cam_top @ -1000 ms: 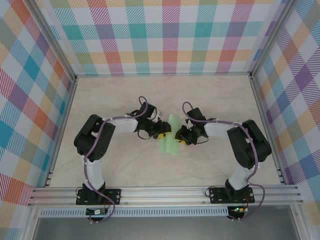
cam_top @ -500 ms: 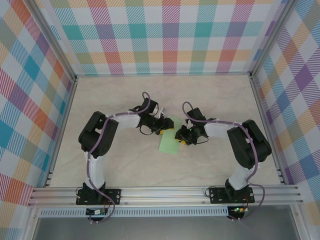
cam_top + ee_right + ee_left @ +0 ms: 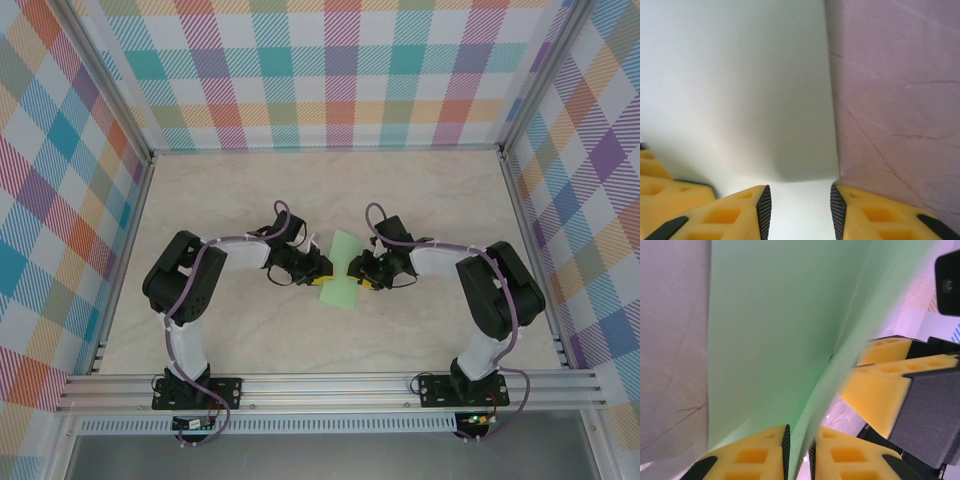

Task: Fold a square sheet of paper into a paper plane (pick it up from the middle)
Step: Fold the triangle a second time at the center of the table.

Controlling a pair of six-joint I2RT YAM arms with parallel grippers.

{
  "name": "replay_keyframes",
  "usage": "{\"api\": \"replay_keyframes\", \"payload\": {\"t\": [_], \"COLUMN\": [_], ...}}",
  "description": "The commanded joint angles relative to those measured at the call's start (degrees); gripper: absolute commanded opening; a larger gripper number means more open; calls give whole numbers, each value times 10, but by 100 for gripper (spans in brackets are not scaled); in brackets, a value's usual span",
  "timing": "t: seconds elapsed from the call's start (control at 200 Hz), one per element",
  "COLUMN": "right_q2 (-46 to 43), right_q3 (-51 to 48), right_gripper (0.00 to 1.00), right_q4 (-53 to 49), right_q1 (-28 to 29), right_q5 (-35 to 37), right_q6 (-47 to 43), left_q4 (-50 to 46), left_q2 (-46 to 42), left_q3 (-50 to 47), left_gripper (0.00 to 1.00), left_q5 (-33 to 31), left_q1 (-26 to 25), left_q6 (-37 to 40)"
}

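**Closing on the sheet at mid-table**

The sheet is lying near the middle of the table, between the two grippers. In the top view its long side is running from far right to near left. Part of it is resting flat on the table. In the left wrist view, another part is being lifted along a crease that leads toward the fingers.

The left gripper is standing narrow. Its pads are close together, and the raised flap is between them but not yet gripped. In the top view this gripper is touching the sheet's left edge.

The right gripper is standing partly open, at a medium width. In the right wrist view its fingers are straddling one edge of the sheet, with paper showing under the gap and bare table beside the right-hand finger. Whether these pads are touching the paper cannot be told. In the top view this gripper is positioned at the sheet's right edge, directly opposite the left gripper. In the left wrist view its yellow fingers are being seen beyond the raised flap, set apart from each other.
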Motion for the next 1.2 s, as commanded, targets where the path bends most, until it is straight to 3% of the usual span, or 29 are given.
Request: {"api": "replay_keyframes", "payload": {"t": [0.0, 0.145, 0.27, 0.47, 0.595, 0.94, 1.195], "right_q2": [-50, -115, -150, -121, -86, 1, 4], "right_q3": [-16, -20, -5, 55, 89, 159, 164], "right_gripper": [43, 47, 49, 49, 51, 49, 36], "right_q4": [-3, -45, -93, -154, -179, -227, -231], "right_q1": [5, 35, 110, 249, 301, 330, 330], "right_q5": [20, 88, 180, 324, 390, 459, 468], "right_q6": [-1, -33, -63, -78, -77, -77, -74], "left_q4": [1, -12, -23, -30, -36, -35, -36], "left_q2": [-22, -27, -24, -26, -29, -27, -25], "left_q3": [-3, 6, 15, 16, 19, 19, 21], "left_gripper": [17, 15, 12, 10, 10, 10, 11], "left_q5": [-2, -11, -14, -15, -13, -9, -8], "left_q1": [6, 6, 6, 6, 6, 6, 5], "left_q6": [-5, -12, -16, -20, -16, -15, -14]}}
